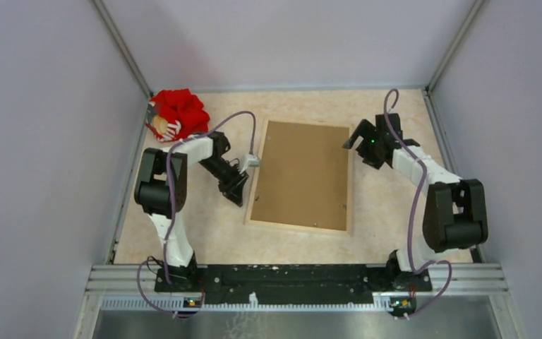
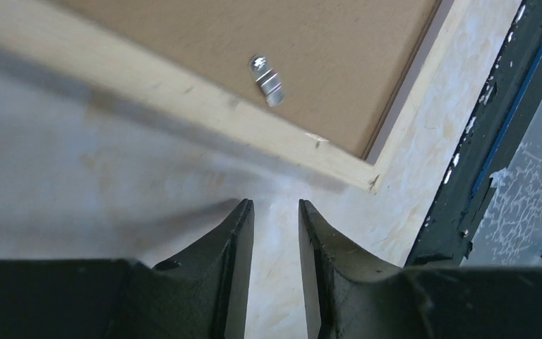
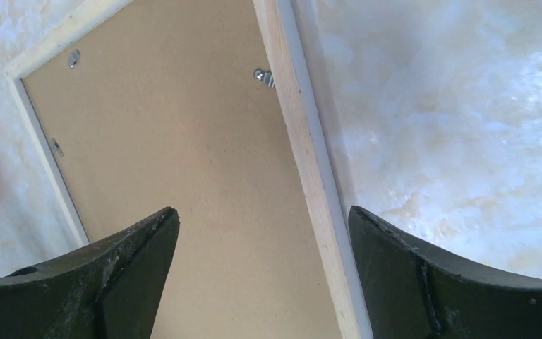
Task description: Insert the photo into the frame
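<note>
The frame (image 1: 255,185) lies face down in the middle of the table, its light wood back up, with a brown backing board (image 1: 302,173) filling it. The photo is hidden. My left gripper (image 1: 240,196) hovers low over the table just left of the frame's left rail (image 2: 183,92), near its front corner; its jaws (image 2: 276,205) stand narrowly open over bare table, holding nothing. My right gripper (image 1: 353,150) hangs over the frame's right rail (image 3: 303,162) near the far corner, wide open (image 3: 262,215) and empty, the rail showing between its fingers.
Small metal clips (image 2: 267,79) (image 3: 263,76) hold the board (image 3: 183,141) in place. A red cloth bundle (image 1: 176,113) sits in the far left corner. The black base rail (image 1: 289,275) (image 2: 480,155) runs along the near edge. Walls enclose three sides.
</note>
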